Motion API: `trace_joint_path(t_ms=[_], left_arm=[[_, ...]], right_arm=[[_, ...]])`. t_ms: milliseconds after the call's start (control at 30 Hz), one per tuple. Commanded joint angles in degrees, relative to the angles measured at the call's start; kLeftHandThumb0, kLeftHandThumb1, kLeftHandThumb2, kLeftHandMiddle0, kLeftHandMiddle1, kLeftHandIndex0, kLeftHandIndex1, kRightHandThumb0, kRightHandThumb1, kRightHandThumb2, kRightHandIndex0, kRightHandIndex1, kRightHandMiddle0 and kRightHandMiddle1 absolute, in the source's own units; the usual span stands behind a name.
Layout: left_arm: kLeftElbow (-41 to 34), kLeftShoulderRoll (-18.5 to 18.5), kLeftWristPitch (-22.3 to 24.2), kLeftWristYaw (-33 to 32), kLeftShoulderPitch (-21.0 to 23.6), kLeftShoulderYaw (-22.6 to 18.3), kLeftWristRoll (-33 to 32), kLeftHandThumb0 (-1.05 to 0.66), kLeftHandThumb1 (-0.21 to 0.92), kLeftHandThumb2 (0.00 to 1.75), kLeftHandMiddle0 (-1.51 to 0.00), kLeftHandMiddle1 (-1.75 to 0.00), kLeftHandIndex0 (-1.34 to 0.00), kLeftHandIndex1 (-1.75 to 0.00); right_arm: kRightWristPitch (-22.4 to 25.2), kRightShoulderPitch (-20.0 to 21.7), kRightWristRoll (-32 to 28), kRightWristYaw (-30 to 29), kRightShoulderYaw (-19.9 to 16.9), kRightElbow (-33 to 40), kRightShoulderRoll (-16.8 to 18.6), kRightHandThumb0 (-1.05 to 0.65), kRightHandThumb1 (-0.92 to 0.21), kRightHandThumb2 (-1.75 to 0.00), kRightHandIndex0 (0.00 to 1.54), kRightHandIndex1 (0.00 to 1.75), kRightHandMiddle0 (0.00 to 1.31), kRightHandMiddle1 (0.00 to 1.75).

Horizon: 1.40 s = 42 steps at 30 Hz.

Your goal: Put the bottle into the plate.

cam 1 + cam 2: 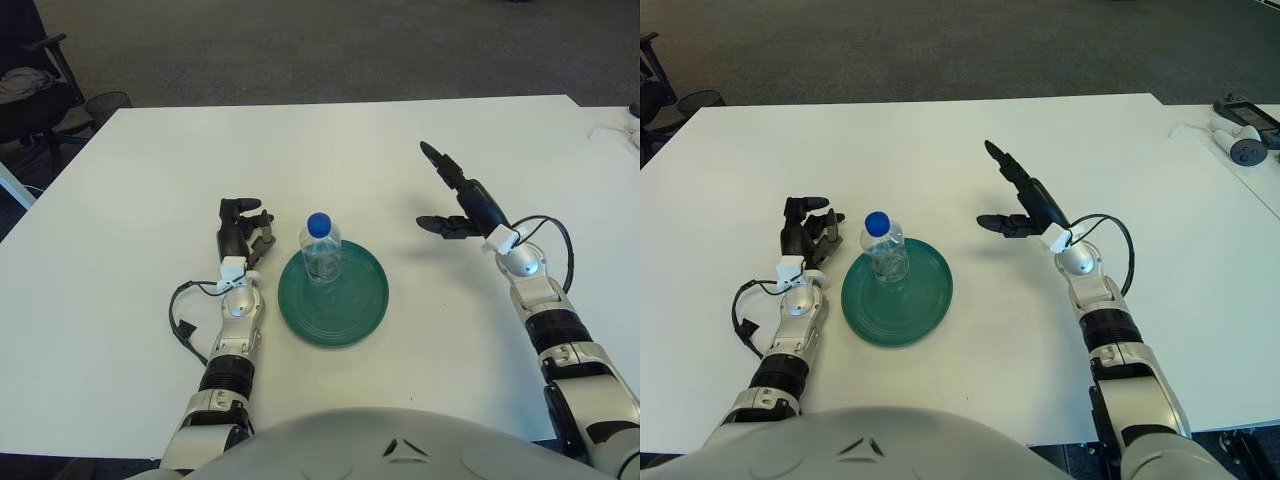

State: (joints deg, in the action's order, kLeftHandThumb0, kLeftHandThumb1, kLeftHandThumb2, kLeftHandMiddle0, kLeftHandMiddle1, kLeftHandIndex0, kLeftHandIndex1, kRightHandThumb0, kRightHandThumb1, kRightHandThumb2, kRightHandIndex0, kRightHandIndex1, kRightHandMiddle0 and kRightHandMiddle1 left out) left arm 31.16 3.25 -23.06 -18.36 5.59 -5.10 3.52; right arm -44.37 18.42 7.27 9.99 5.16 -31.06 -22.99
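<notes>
A clear plastic bottle (321,250) with a blue cap stands upright on the back part of the green plate (350,310) near the table's front. My left hand (245,228) is just left of the bottle, a small gap away, fingers loosely curled and holding nothing. My right hand (447,196) is raised to the right of the plate, fingers spread open and empty. Both also show in the right eye view, the bottle (885,249) and the plate (912,300).
The white table (330,150) stretches far back. A black office chair (40,90) stands off the table's far left corner. In the right eye view a grey device with a cable (1240,135) lies on another table at far right.
</notes>
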Motion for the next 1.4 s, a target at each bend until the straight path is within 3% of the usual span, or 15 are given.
trace_joint_path(t_ms=[0, 133, 167, 300, 367, 500, 700, 1367], left_arm=[[3.5, -0.3, 2.1, 0.3, -4.4, -0.1, 0.4, -0.37, 0.78, 0.72, -0.61, -1.19, -0.28, -1.75], [3.5, -0.4, 2.2, 0.2, -4.4, -0.1, 0.6, -0.37, 0.78, 0.72, -0.61, -1.19, -0.28, -1.75], [3.5, -0.4, 2.2, 0.1, -4.4, -0.1, 0.7, -0.37, 0.78, 0.72, -0.61, -1.19, -0.28, -1.75], [3.7, -0.5, 2.1, -0.3, -4.4, 0.0, 1.0, -0.37, 0.78, 0.73, -0.61, -1.19, -0.28, -1.75], [3.7, -0.5, 2.1, -0.4, -4.4, 0.0, 1.1, -0.37, 0.77, 0.73, -0.61, -1.19, -0.28, -1.75], [3.4, -0.5, 2.1, -0.3, -4.4, -0.1, 1.0, -0.37, 0.77, 0.73, -0.62, -1.19, -0.28, -1.75], [3.6, -0.6, 1.9, 0.0, -4.3, 0.1, 1.1, -0.37, 0.76, 0.74, -0.62, -1.19, -0.29, -1.75], [4.0, -0.6, 1.2, 0.3, -3.9, 0.2, 1.0, -0.37, 0.76, 0.75, -0.61, -1.19, -0.29, -1.75]], right_arm=[[0.6, -0.5, -0.1, 0.2, -0.7, 1.1, 0.5, -1.05, -0.92, -0.32, 0.0, 0.0, 0.0, 0.0], [0.8, -0.6, 0.0, 0.3, -0.8, 1.4, 0.6, -1.05, -0.92, -0.32, 0.0, 0.0, 0.0, 0.0], [-0.3, -1.1, -2.9, 0.8, -1.2, -1.3, 2.9, -1.05, -0.92, -0.32, 0.0, 0.0, 0.0, 0.0], [-4.7, -1.2, -11.3, 3.7, -3.4, -15.5, 12.5, -0.96, -0.92, -0.25, 0.12, 0.07, 0.0, 0.47], [-6.1, -0.5, -12.4, 5.0, -3.9, -20.4, 15.0, -0.91, -0.92, -0.23, 0.11, 0.31, 0.0, 0.71], [-8.1, -0.8, -15.6, 8.5, -5.0, -24.0, 19.0, -0.84, -0.89, -0.23, 0.06, 0.63, 0.0, 0.9], [-7.7, -0.7, -20.1, 15.1, -7.8, -25.7, 21.8, -0.72, -0.73, -0.47, 0.06, 0.83, 0.0, 0.94], [-0.7, 0.4, -24.1, 23.3, -14.3, -29.9, 28.9, -0.37, -0.41, -1.0, 0.12, 1.02, 0.0, 1.15]])
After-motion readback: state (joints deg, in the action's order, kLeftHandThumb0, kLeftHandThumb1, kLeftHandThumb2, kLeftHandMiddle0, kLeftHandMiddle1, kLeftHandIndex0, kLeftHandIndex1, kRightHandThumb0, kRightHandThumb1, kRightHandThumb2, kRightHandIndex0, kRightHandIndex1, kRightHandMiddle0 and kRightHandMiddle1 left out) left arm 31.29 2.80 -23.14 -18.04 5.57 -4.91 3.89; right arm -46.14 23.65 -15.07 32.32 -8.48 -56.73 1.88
